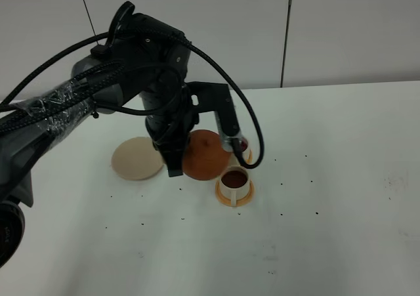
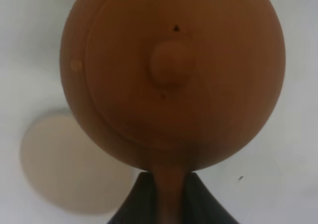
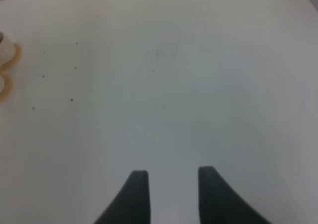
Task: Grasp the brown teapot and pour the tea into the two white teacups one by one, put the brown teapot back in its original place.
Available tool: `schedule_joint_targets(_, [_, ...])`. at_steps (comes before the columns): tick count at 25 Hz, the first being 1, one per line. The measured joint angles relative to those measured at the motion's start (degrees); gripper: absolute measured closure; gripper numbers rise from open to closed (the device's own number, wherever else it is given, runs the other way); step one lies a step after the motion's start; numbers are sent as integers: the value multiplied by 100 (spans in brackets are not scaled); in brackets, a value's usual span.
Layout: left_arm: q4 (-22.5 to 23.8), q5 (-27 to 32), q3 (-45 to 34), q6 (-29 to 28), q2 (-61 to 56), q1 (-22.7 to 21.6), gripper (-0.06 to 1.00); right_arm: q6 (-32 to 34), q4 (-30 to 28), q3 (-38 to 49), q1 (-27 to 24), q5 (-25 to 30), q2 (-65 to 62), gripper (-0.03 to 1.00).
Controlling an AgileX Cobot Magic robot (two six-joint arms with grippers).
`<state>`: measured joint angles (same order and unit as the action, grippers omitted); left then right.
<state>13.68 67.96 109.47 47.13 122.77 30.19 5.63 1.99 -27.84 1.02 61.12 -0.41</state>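
Observation:
My left gripper (image 1: 178, 161) is shut on the loop handle of the brown teapot (image 1: 207, 155) and holds it between the cream-beige disc (image 1: 136, 158) and the two white teacups. The near teacup (image 1: 235, 183) stands on an orange coaster and holds dark tea (image 1: 235, 176). The far teacup (image 1: 243, 148), partly hidden behind the arm's cable, also shows dark tea. In the left wrist view the teapot (image 2: 171, 75) fills the frame, its handle between the dark fingers (image 2: 134, 204), with the disc (image 2: 64, 169) beside it. My right gripper (image 3: 171, 194) is open and empty over bare table.
The white table (image 1: 328, 178) carries small dark specks around the cups. The left arm and its cables (image 1: 79, 92) reach in from the left. The cups' edges show at the rim of the right wrist view (image 3: 5, 50). A wall stands behind the table.

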Motion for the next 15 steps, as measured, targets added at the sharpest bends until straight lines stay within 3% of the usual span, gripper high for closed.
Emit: schedule_joint_targets(15, [289,0,0,-126,16,-1031,77,0,0,0,0,0,0,73])
